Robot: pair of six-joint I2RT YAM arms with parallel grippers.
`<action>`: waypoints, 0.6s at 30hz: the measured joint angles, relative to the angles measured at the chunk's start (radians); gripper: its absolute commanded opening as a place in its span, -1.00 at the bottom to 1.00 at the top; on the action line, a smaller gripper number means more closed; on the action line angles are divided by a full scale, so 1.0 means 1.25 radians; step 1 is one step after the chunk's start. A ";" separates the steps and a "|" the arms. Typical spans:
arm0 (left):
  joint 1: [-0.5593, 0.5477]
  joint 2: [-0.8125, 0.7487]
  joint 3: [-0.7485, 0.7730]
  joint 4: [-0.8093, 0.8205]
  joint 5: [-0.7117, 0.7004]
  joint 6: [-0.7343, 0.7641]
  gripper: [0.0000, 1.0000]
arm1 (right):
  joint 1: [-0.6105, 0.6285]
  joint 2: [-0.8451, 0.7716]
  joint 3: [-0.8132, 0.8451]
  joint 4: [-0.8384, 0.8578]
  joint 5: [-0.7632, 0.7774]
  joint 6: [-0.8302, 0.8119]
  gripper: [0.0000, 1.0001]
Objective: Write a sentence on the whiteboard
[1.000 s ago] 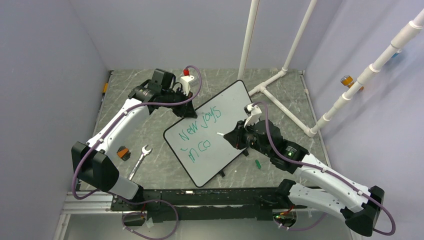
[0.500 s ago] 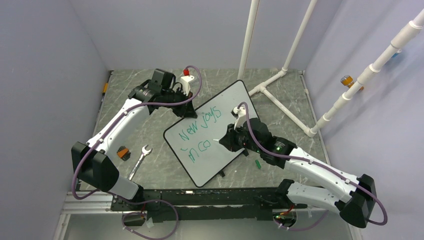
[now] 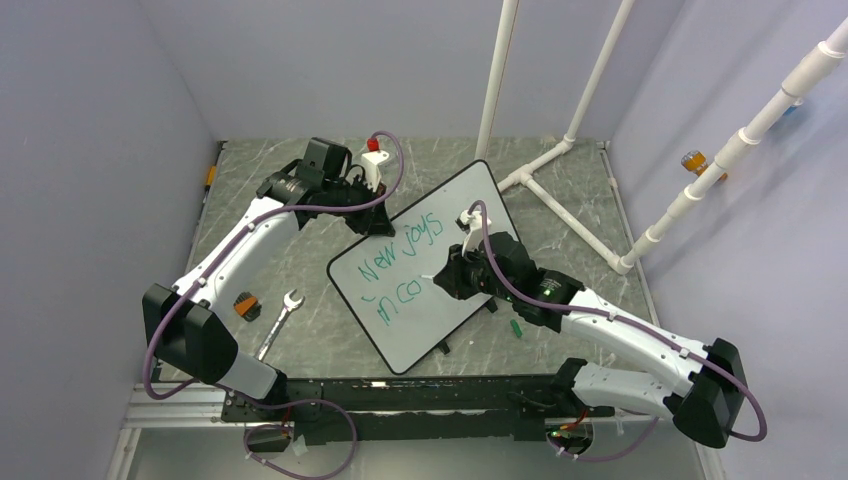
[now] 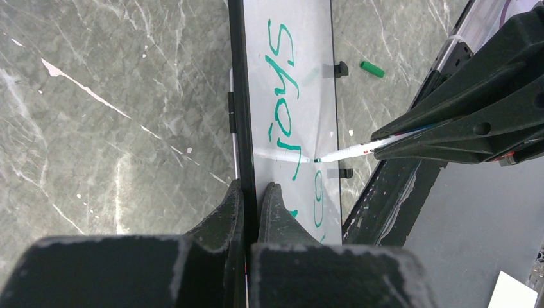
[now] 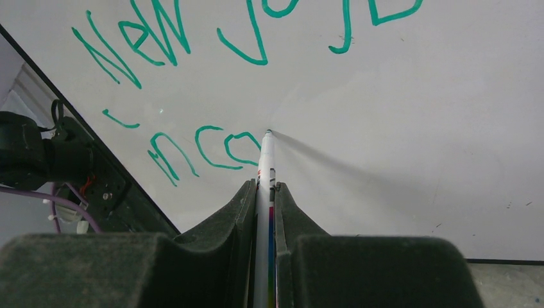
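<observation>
The whiteboard [image 3: 455,215] lies tilted on the table, its black rim clamped at the far edge by my left gripper [image 3: 382,228], which is shut on it [image 4: 250,189]. The sentence [image 3: 398,262] in green reads "New joys" above "inco" [image 5: 199,151]. My right gripper [image 3: 448,276] is shut on a white marker [image 5: 264,173]. The marker's tip [image 5: 267,132] touches the board just right of the "o". The marker also shows in the left wrist view [image 4: 359,149], its tip on the board.
A silver wrench [image 3: 280,318] and a small orange-black object [image 3: 245,305] lie left of the board. A green marker cap [image 3: 517,327] lies right of it. White PVC pipes [image 3: 560,150] stand at the back right. Two black clips [image 4: 341,67] sit on the board's edge.
My right arm has moved a little left and down, bringing the marker tip closer to "inco". The left arm and the board have not moved.
</observation>
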 measured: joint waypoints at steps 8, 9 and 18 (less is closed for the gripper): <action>0.000 0.000 0.000 0.000 -0.001 0.000 -1.00 | -0.002 0.002 0.000 0.001 0.007 0.001 -1.00; 0.000 0.000 0.000 0.000 -0.001 0.000 -1.00 | -0.002 0.002 0.000 0.001 0.007 0.001 -1.00; 0.000 0.000 0.000 0.000 -0.002 0.000 -1.00 | -0.002 0.002 -0.001 0.001 0.007 0.007 -1.00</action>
